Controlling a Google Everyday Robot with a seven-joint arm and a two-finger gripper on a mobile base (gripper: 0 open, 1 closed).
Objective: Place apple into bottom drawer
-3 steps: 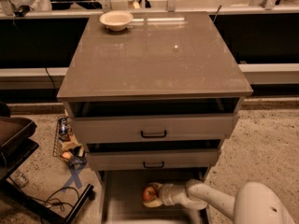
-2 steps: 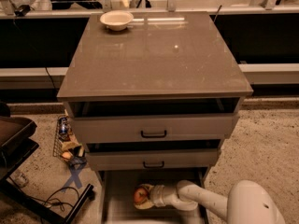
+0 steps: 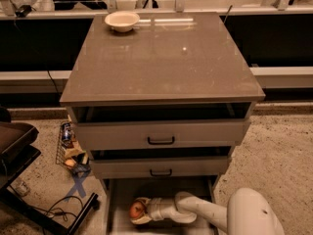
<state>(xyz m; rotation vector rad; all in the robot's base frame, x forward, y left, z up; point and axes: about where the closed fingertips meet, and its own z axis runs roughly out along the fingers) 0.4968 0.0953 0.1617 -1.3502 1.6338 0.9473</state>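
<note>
The red-orange apple (image 3: 136, 210) sits between the fingers of my gripper (image 3: 139, 211), low inside the open bottom drawer (image 3: 117, 204) of the grey cabinet. The gripper is shut on the apple, held over the drawer's pale floor at its left side. My white arm (image 3: 205, 212) reaches in from the lower right. Whether the apple touches the drawer floor I cannot tell.
Two upper drawers with black handles (image 3: 161, 141) stand slightly open above. A white bowl (image 3: 122, 20) sits at the back left of the cabinet top (image 3: 161, 58). A wire rack of snacks (image 3: 71, 151) and a dark chair base (image 3: 29, 180) stand on the floor at left.
My gripper has moved left and a little lower inside the bottom drawer, carrying the apple with it.
</note>
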